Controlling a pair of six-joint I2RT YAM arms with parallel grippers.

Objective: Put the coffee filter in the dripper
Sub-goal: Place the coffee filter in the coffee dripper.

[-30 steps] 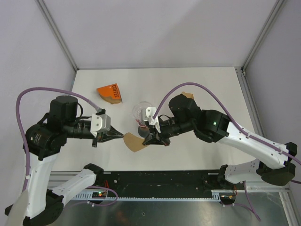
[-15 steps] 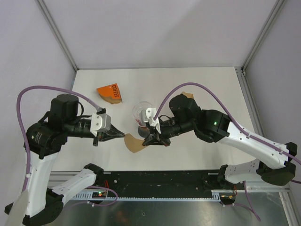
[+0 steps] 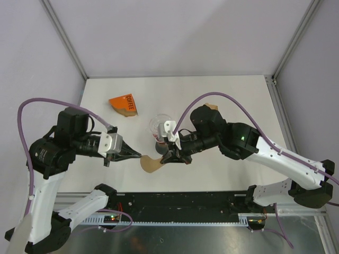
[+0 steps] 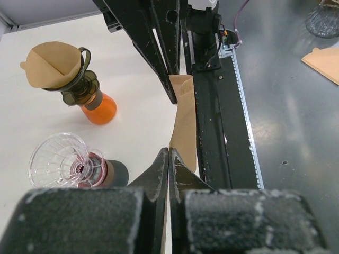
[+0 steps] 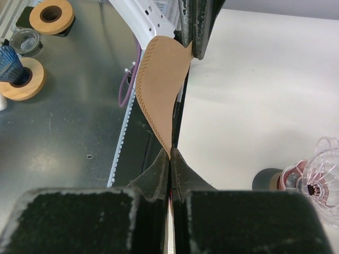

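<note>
The brown paper coffee filter hangs high above the table, toward its near edge, stretched between both grippers. My right gripper is shut on its right corner; in the right wrist view the coffee filter rises from my right gripper. My left gripper is shut on the opposite edge; in the left wrist view the coffee filter stands just past my left gripper. The clear glass dripper sits on a red and dark stand just behind the filter, with nothing in it; the dripper shows in both wrist views.
An orange filter pack marked COFFEE lies at the back left. A dark dripper holding a paper filter on an orange server stands behind the right arm, mostly hidden from above. A black rail runs along the table's near edge.
My left gripper has barely moved, still shut on the filter's left edge. The filter has shifted slightly nearer. The right arm has barely moved.
</note>
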